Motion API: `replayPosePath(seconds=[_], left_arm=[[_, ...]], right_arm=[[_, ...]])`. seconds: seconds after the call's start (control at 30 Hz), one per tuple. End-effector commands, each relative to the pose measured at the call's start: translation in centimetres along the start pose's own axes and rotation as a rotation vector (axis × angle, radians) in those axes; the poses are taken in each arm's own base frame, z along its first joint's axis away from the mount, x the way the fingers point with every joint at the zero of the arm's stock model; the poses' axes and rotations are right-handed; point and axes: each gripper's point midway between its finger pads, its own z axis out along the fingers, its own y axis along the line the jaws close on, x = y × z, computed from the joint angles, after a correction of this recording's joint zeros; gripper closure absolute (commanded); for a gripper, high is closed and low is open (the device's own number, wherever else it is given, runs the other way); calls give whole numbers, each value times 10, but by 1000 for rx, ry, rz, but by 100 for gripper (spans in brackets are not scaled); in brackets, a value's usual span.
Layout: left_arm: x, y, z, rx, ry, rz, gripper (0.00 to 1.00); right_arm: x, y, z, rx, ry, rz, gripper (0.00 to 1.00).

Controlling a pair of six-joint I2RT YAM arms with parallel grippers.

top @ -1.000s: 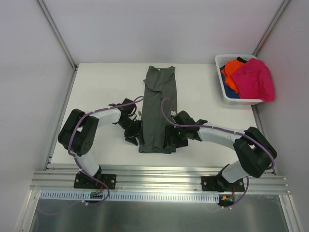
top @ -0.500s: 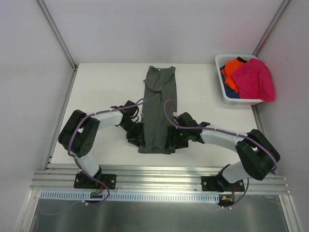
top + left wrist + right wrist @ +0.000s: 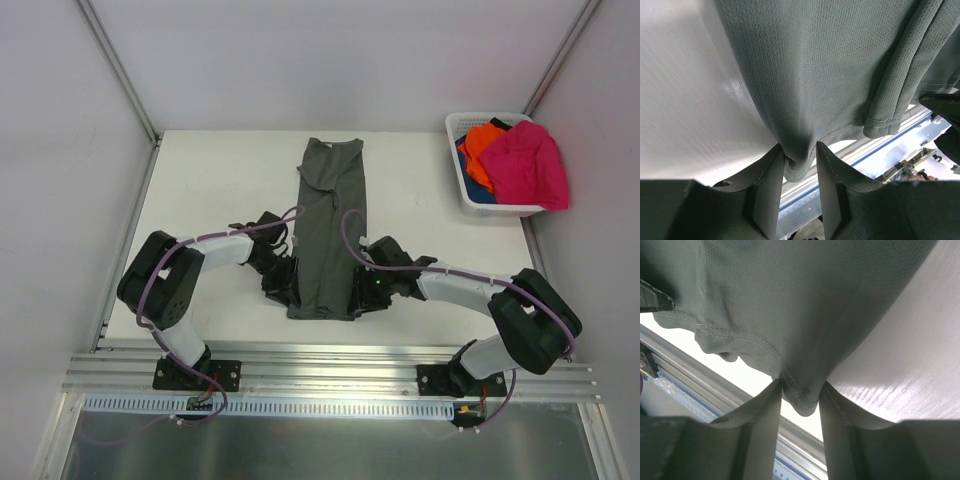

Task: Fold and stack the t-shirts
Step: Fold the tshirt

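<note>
Tabletop (image 3: 210,190) seen from above carries the grey-green shirt (image 3: 328,215), folded into a long strip, with the left gripper (image 3: 284,284) and right gripper (image 3: 358,292) at its near corners. A pink shirt (image 3: 528,165) and an orange shirt (image 3: 484,142) lie in the basket (image 3: 500,209). In the left wrist view, the fingers (image 3: 767,190) pinch the shirt's hem. In the right wrist view, the fingers (image 3: 762,430) likewise pinch bunched hem.

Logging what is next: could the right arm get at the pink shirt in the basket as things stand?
Probably not yet: the right gripper is clamped on the near hem of the grey-green shirt. Otherwise the way looks free; the pink shirt lies on top of the basket, uncovered.
</note>
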Motion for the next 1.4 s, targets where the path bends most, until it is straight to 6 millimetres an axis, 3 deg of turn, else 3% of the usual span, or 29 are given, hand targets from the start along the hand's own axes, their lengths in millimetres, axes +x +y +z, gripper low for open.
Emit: replayPosePath(seconds=[0.0,0.07,0.13,0.2,0.27,0.37,0.47,0.77,0.93,1.1,1.37], left_arm=[[7,16,5,-71,-4,0,68],[8,16,5,-70,2,2,69],[7,16,6,-69,4,2,70],[7,16,6,-69,5,6,72],[5,14,6,-67,0,12,78],[4,13,4,-64,-4,22,93],[2,12,1,-66,-17,31,100],[-3,-3,-11,-17,-48,86,100],[-5,-7,-19,-15,-74,115,100],[-18,-15,-32,-24,-128,176,100],[-39,-30,-50,-31,-186,247,100]], right_arm=[[32,-34,5,118,98,-9,62],[34,-35,6,122,105,-11,66],[33,-33,7,122,101,-21,76],[30,-34,6,134,93,-30,93],[25,-33,4,141,83,-44,99],[22,-32,1,145,75,-56,99],[20,-31,-2,144,64,-65,99],[-3,-22,-14,122,6,-99,100],[-28,-8,-23,80,-58,-116,100],[-56,3,-33,54,-129,-131,99],[-72,4,-46,58,-166,-139,99]])
